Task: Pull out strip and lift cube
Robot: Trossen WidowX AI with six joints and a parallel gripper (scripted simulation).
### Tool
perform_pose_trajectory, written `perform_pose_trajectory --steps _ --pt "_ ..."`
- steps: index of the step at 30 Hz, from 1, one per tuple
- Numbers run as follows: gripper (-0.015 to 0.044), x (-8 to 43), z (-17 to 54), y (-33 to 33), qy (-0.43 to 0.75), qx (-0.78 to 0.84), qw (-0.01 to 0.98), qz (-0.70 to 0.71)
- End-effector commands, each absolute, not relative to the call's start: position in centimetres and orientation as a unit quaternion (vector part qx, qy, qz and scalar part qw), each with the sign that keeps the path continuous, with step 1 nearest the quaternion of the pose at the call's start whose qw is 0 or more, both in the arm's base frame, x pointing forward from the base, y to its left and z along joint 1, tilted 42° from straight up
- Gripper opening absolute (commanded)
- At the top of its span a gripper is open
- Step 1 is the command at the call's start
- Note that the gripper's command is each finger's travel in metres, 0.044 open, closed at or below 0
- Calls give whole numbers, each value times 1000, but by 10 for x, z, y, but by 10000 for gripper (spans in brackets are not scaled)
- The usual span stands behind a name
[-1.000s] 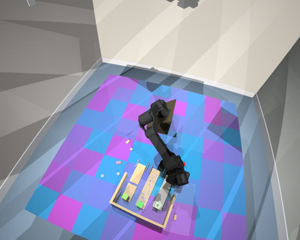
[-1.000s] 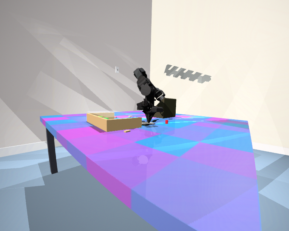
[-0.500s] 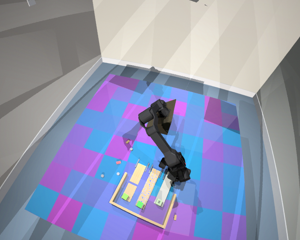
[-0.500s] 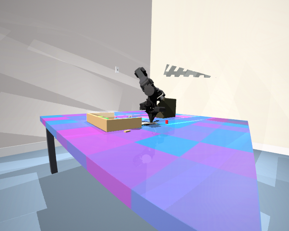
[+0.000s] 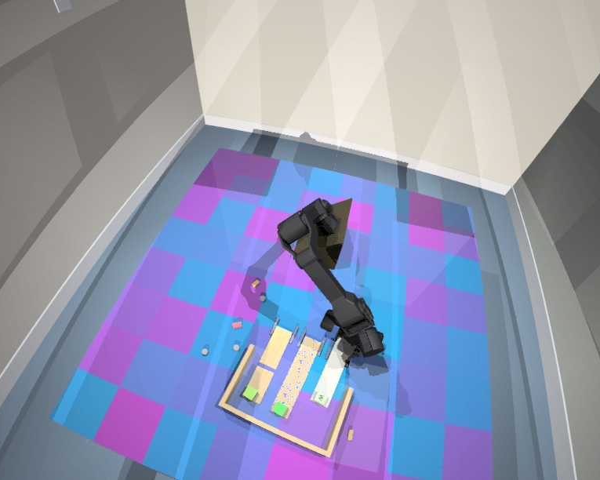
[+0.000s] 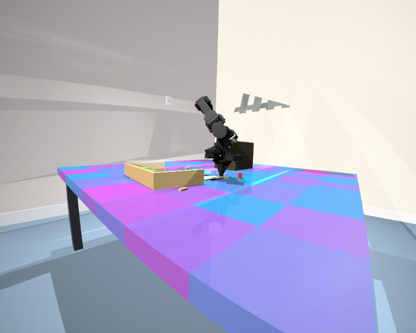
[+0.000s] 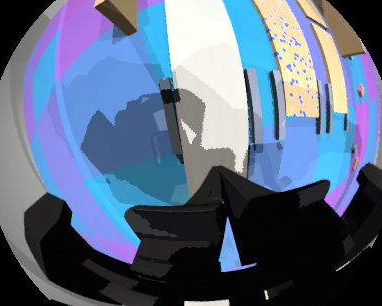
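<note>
The white strip (image 5: 332, 372) (image 7: 207, 30) looks unbroken. The pale cube marked W (image 5: 321, 398) sits on its far end. My gripper (image 6: 221, 175) (image 7: 217, 171) is shut, with nothing seen between the fingers; its tips are low over the white strip's near end, and I cannot tell whether they touch it. The speckled strip (image 5: 298, 376) (image 7: 289, 55) carries a green cube (image 5: 279, 409). The plain wooden strip is in two pieces (image 5: 275, 348) (image 5: 261, 381) with a gap between; a yellow-green cube (image 5: 249, 393) sits on the far piece. The arm hides the white strip's near end in the top view.
A three-sided wooden wall (image 5: 274, 428) (image 6: 179, 180) surrounds the strips' far ends. Grey guide rails (image 7: 255, 107) (image 7: 172, 120) flank the strips. A red cylinder (image 6: 240, 175) stands near the gripper. A tan block (image 5: 350, 434) (image 6: 182, 189) lies outside the wall; a pink block (image 5: 237, 325) lies left.
</note>
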State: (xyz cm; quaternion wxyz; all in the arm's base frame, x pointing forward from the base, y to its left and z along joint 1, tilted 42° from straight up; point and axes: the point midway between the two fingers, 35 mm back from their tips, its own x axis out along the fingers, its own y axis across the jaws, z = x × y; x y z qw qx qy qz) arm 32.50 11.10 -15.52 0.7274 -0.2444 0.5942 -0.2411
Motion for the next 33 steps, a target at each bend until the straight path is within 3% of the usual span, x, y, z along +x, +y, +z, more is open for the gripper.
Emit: perform_pose_trajectory --steps 1,33 --pt "0 310 -161 104 606 -247 716 -243" --pt "0 268 -167 100 607 -247 716 -243"
